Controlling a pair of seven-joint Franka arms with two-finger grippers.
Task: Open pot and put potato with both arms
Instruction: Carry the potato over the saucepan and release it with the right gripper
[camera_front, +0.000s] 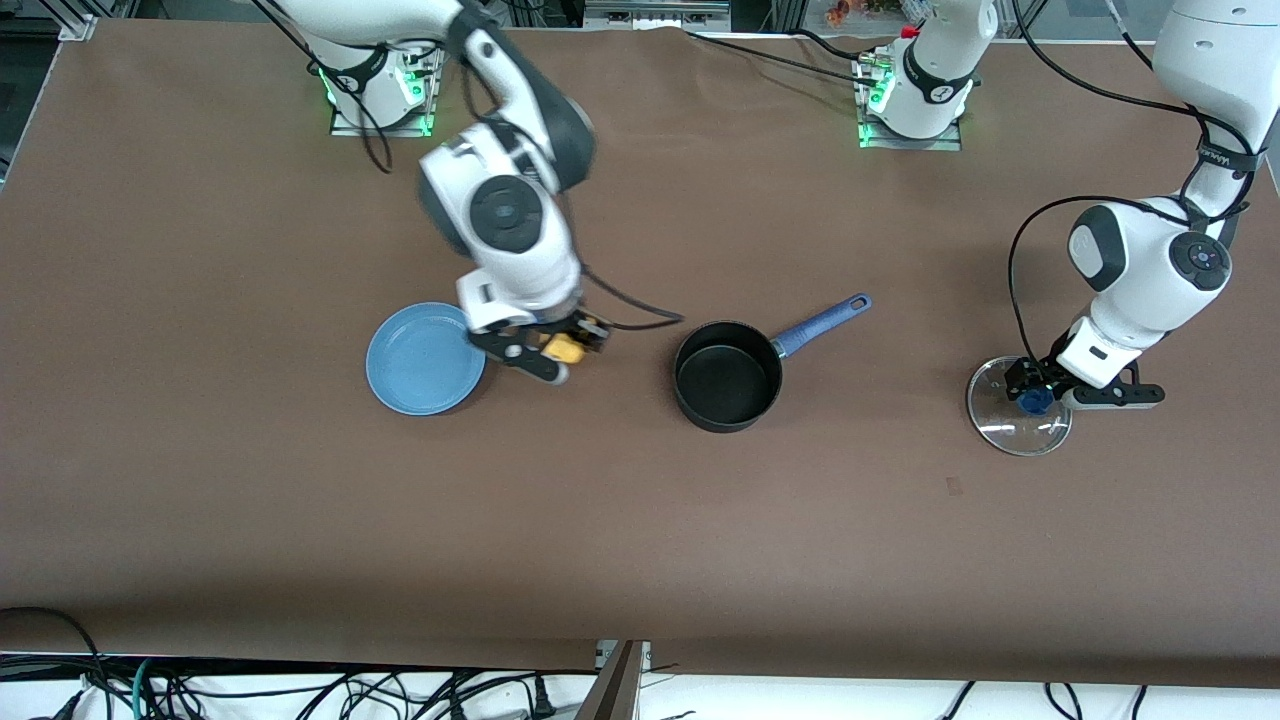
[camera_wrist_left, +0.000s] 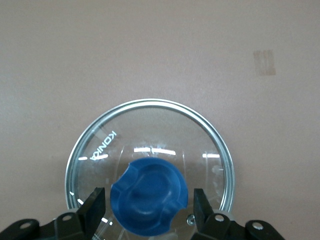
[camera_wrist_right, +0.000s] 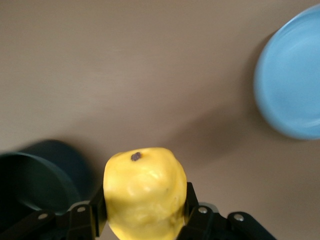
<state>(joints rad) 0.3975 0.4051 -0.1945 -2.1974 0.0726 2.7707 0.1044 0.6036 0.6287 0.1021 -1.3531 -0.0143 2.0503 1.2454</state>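
Yellow potato (camera_wrist_right: 144, 192) sits clamped between the right gripper (camera_front: 556, 352) jaws.

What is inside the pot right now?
Nothing: the pot stands open and its black floor is bare. The right gripper holds the potato over the table between plate and pot.

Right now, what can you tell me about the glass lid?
The glass lid is round and clear with a metal rim, pale lettering on the glass and a blue knob at its centre. It lies flat on the brown table at the left arm's end, apart from the open pot. The left hand is over it, its fingers open on either side of the knob.
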